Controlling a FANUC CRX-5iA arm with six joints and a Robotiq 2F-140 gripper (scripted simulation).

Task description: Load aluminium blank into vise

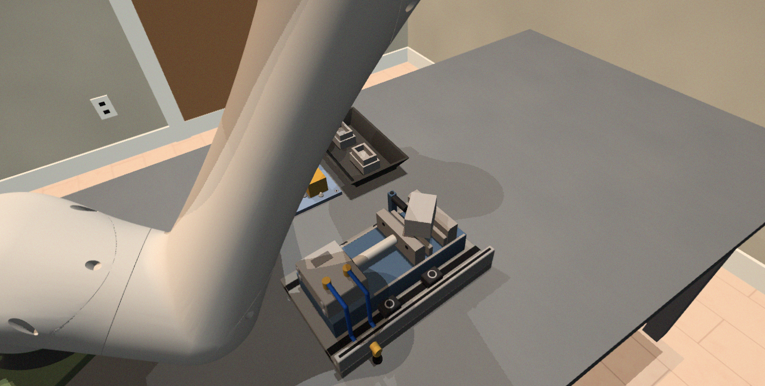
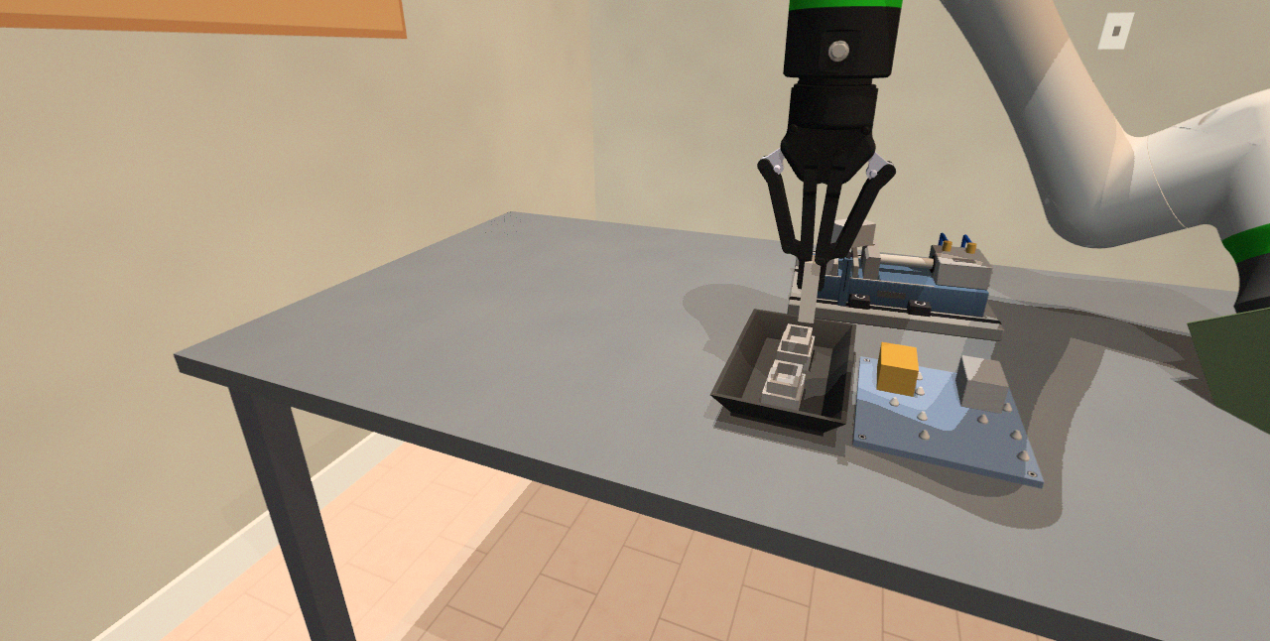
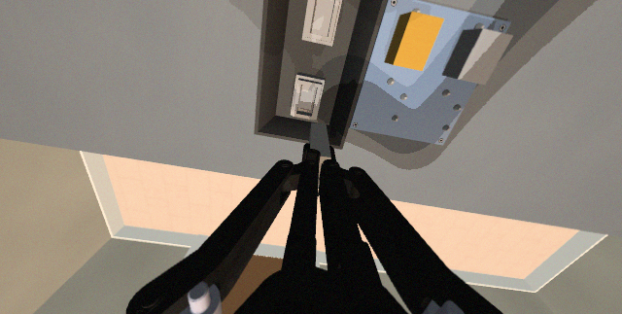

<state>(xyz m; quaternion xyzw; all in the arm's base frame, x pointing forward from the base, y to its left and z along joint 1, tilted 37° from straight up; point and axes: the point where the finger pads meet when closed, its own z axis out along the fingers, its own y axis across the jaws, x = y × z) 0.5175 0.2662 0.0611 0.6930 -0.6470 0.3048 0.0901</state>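
- Overhead, the gripper (image 2: 810, 268) hangs above the outfeed tray (image 2: 733, 368), jaws fully closed on nothing.
- Two finished parts (image 2: 785, 377) lie pocket-up inside.
- One aluminium blank (image 1: 420, 214) sits tilted across the vise (image 1: 422, 263).

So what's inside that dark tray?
Two pale finished parts sit inside the dark tray, pockets up. The shut gripper covers a sliver of its near rim.
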